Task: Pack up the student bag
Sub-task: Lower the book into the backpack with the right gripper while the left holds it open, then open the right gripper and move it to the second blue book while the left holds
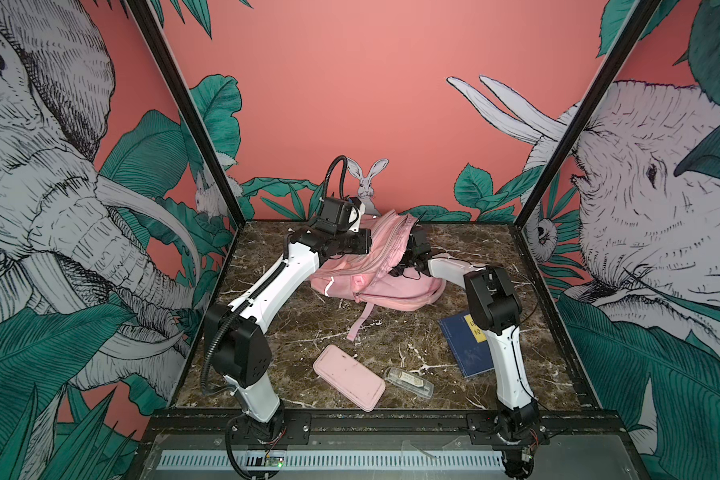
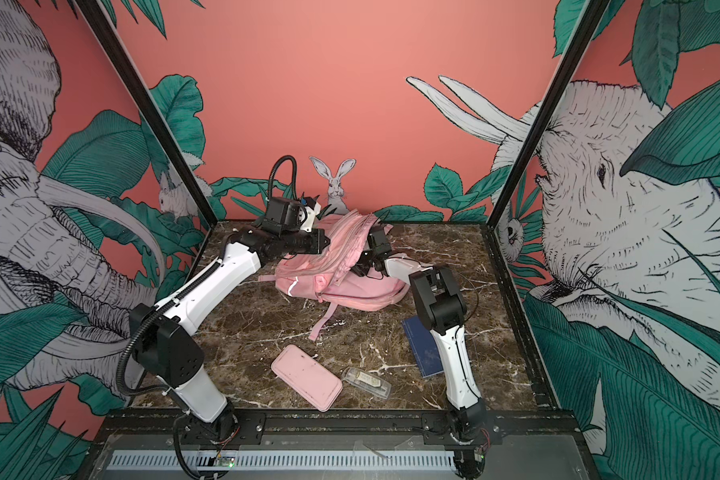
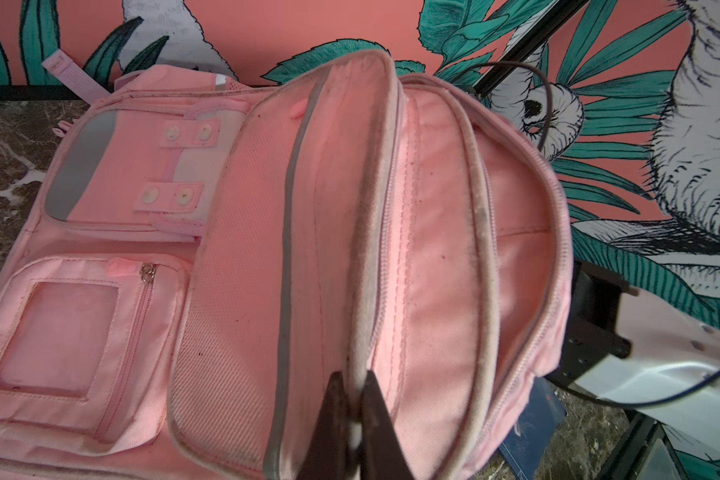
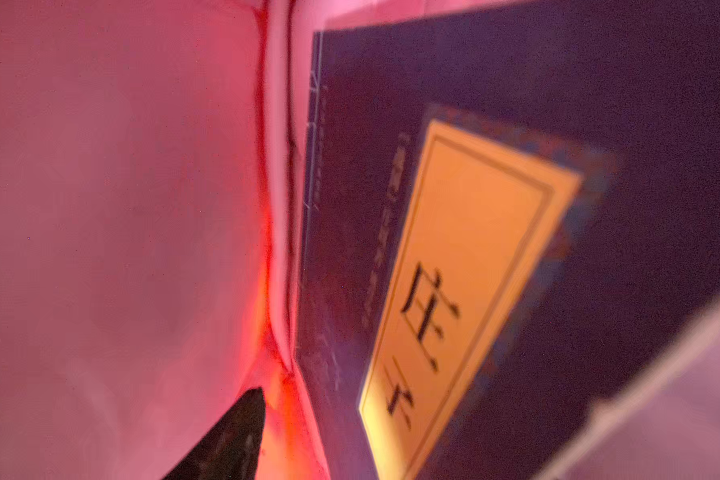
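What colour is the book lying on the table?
Dark blue book with a yellow label, clearest in a top view.

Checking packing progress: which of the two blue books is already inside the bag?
The book in the right wrist view, against the pink lining of the bag. The other book lies on the bare table.

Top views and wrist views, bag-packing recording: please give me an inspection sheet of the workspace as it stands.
Surface: marble tabletop, no spills seen.
Job's things: student bag lies at the rear, opening edge lifted; a blue book is inside.
Clutter: pink pencil pouch, clear plastic case and second blue book lie unpacked in front, the book partly under the right arm.
Grippers: left gripper shut on the bag's opening edge; right gripper inside the bag, jaw state unclear.
Cables: black corrugated conduit follows the left arm, clear of items.
Surroundings: jungle-print walls, black frame posts.
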`<state>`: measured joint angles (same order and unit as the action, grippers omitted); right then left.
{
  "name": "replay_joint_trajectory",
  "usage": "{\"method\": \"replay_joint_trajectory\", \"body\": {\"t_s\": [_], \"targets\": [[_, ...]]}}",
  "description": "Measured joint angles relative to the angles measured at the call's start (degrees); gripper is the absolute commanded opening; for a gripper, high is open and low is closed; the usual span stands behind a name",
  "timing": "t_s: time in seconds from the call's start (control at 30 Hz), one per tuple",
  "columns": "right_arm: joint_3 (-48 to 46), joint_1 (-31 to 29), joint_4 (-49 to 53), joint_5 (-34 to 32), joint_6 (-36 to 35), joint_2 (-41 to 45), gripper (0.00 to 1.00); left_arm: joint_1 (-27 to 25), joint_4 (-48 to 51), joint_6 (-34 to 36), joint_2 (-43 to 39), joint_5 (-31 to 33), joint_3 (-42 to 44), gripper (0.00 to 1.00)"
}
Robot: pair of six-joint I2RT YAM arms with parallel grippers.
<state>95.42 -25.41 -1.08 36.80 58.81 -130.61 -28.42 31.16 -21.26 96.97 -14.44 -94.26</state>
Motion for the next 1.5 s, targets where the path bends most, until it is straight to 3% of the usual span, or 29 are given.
{"method": "replay_joint_trajectory", "body": {"t_s": [0.37, 0.73, 1.1, 1.5], "targets": [[-5.35, 2.40, 11.04, -3.58, -9.09, 10.47, 0.72, 0.94, -0.68, 0.00, -0.42, -0.22, 1.42, 0.00], [-25.88, 12.31, 14.12, -4.72, -15.23, 27.08, 0.63, 0.98, -1.05, 0.74, -0.35, -0.35, 2.64, 0.00], [-35.26, 14.23, 21.90, -9.53, -25.53, 44.59, 0.68, 0.52, -1.44, 4.37, 0.24, 1.09, 9.68, 0.00], [-40.81, 18.43, 31.41, -18.05, -32.17, 55.95, 0.71, -5.07, -0.96, 7.63, 4.24, 8.48, 11.06, 0.00]]}}
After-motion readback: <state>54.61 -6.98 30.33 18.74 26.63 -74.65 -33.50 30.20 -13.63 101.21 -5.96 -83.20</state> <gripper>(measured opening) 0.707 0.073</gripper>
